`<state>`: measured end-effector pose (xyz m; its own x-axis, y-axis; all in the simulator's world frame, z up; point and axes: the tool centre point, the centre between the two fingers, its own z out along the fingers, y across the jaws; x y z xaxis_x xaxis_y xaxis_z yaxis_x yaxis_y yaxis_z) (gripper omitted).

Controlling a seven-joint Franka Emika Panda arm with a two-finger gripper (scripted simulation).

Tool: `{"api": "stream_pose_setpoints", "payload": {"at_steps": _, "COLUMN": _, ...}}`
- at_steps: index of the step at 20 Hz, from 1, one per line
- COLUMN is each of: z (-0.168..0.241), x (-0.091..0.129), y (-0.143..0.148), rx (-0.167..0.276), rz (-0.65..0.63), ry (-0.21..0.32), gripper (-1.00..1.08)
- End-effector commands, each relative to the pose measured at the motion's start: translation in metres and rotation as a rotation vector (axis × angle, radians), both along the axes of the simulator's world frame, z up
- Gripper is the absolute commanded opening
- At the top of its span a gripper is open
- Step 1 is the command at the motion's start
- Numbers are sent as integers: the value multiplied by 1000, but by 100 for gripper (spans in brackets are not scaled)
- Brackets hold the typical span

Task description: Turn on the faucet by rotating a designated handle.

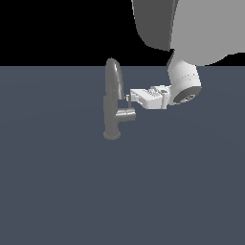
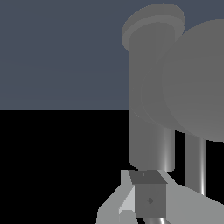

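Start at the exterior view's left: the faucet (image 1: pixel 113 103) stands upright on the dark floor (image 1: pixel 57 191), round base down, with its arched spout rising above the body. From the body, the handle (image 1: pixel 127 115) juts sideways toward the exterior view's right as a short grey cylinder, so its long axis runs roughly level, pointing at your arm. A thin lever rod (image 1: pixel 128 100) stands up from the outer end of that cylinder, and this is the part your next move depends on.

Moving right, your gripper (image 1: pixel 130 99) comes in from the exterior view's right, with the white hand stretched nearly level toward the tap. Its tip sits right at the lever rod, above the handle cylinder and just beside the spout. Whether it is pressing the rod or only lies next to it, you cannot settle from this view; the parts overlap and are small.

In the wrist view, the faucet (image 2: pixel 151 100) fills the frame at close range, with the broad rounded handle end (image 2: pixel 197 78) in front and a thin rod (image 2: pixel 195 164) beside the tap body. One fingertip (image 2: pixel 150 199) shows low in the frame, close under the grey body. You see no second finger clearly, so how wide the jaws stand cannot be told, and nothing is plainly clamped.

By my reading, you are placed to push the rod sideways about the handle's axis rather than grasp it.
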<state>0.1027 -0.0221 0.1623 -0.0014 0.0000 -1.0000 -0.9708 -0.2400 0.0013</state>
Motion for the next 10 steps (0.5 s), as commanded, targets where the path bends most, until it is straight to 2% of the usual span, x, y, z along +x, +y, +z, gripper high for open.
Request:
{"api": "stream_pose_setpoints", "payload": {"at_steps": 1, "z": 1, "x": -3, "y": -1, "rx": 0, "rz": 0, "ry": 0, "gripper": -100}}
{"api": "stream_pose_setpoints", "payload": {"at_steps": 10, "z": 4, "x": -17, "y": -4, "rx": 0, "rz": 0, "ry": -1, "gripper": -100}}
